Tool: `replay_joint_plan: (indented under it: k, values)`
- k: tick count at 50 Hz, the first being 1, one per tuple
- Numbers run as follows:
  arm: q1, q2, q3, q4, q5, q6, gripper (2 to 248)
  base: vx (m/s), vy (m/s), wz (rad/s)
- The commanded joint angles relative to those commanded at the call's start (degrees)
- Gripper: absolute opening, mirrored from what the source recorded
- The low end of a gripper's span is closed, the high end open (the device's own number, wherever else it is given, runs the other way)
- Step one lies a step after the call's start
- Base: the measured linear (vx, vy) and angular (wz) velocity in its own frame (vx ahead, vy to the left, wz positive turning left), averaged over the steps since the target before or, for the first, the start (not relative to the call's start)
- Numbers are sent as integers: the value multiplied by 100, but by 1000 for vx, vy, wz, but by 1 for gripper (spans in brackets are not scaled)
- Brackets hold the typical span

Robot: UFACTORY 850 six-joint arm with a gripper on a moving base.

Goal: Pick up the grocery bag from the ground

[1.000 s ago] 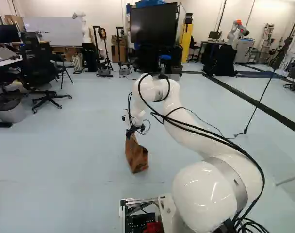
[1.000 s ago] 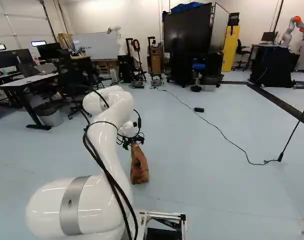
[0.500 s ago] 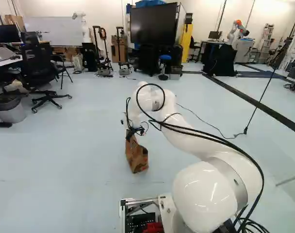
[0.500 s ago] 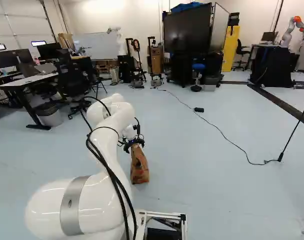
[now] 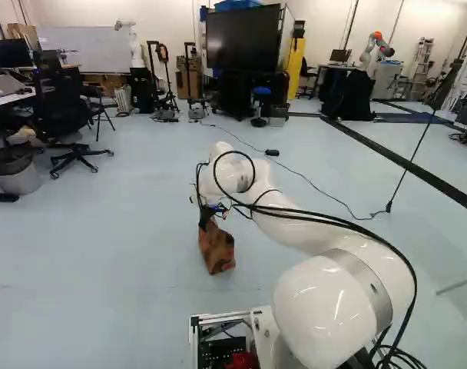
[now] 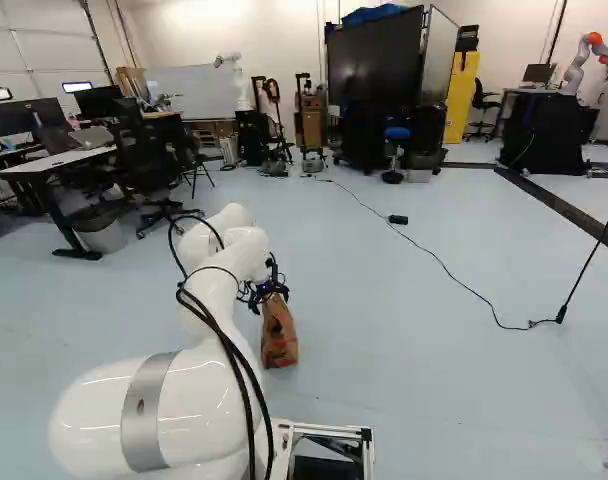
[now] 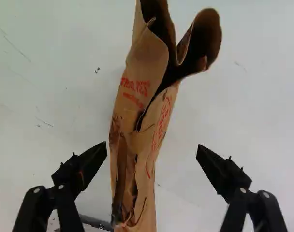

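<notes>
At the upper end of the brown paper grocery bag is my gripper in the left base view. The bag stands upright on the floor, also seen in the right base view as a narrow brown bag. In the wrist view the gripper is open, one finger on each side of the bag. A gap of floor shows between the bag and each finger, wider on one side. The bag's crumpled top opening faces the camera.
In the left base view, an office chair and a grey bin stand at the left. A black cable crosses the floor, with a thin pole by its end. Another robot is far back.
The arm has lowered and its gripper has come down around the top of the bag, fingers still apart. The bag and the base have stayed where they were.
</notes>
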Motion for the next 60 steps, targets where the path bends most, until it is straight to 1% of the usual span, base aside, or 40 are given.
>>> replay_joint_plan:
  k: [4,10,11,16,17,21,22,26,27,31,32,37,38,42,43,53,60]
  values:
    - [25,-161,-248,9,-121,0,247,0,0,0]
    - [53,-351,-535,13,-183,0,247,0,0,0]
    - [56,-368,-560,14,-187,0,225,0,0,0]
    - [64,-412,-628,14,-198,0,225,0,0,0]
    - [65,-416,-634,15,-200,0,187,0,0,0]
    - [66,-426,-650,15,-200,0,187,0,0,0]
    - [67,-428,-652,15,-200,0,148,0,0,0]
    - [67,-431,-657,15,-200,0,148,0,0,0]
    - [67,-431,-658,15,-200,0,109,0,0,0]
    - [67,-431,-658,15,-200,0,109,0,0,0]
    - [67,-431,-658,15,-200,0,70,0,0,0]
    - [67,-431,-658,15,-200,0,70,0,0,0]
    - [67,-431,-658,15,-200,0,33,0,0,0]
    - [67,-431,-658,15,-200,0,33,0,0,0]
    - [67,-431,-658,15,-200,0,22,0,0,0]
    - [67,-431,-658,15,-200,0,22,0,0,0]
    - [68,-335,-551,15,-200,0,22,0,0,0]
